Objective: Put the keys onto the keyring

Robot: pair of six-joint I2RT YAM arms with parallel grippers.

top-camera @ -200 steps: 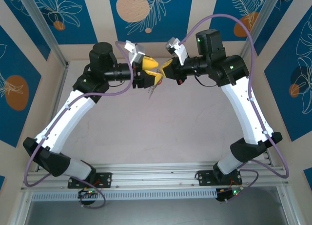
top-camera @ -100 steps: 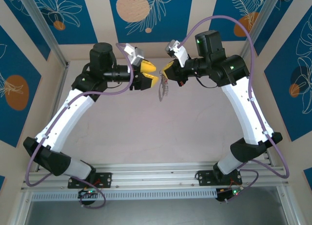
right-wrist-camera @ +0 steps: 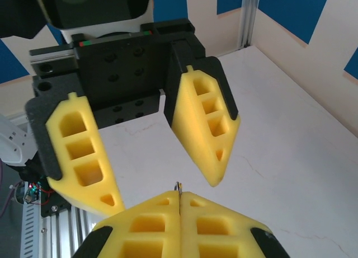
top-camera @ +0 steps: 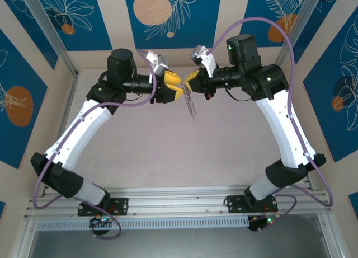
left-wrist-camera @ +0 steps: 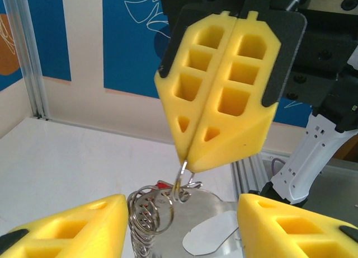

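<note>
My right fingers (left-wrist-camera: 235, 101) are pinched tight on the keyring (top-camera: 189, 99), which dangles just below them off the surface, left fingers (left-wrist-camera: 67, 227) gape empty beside it, and the red key (left-wrist-camera: 163, 185) sits against the ring, threaded or not I can't tell.

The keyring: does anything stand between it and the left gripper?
Nothing visible does. The keyring hangs from the shut right gripper, and the left gripper, open, faces it with only air in the gap between them.
</note>
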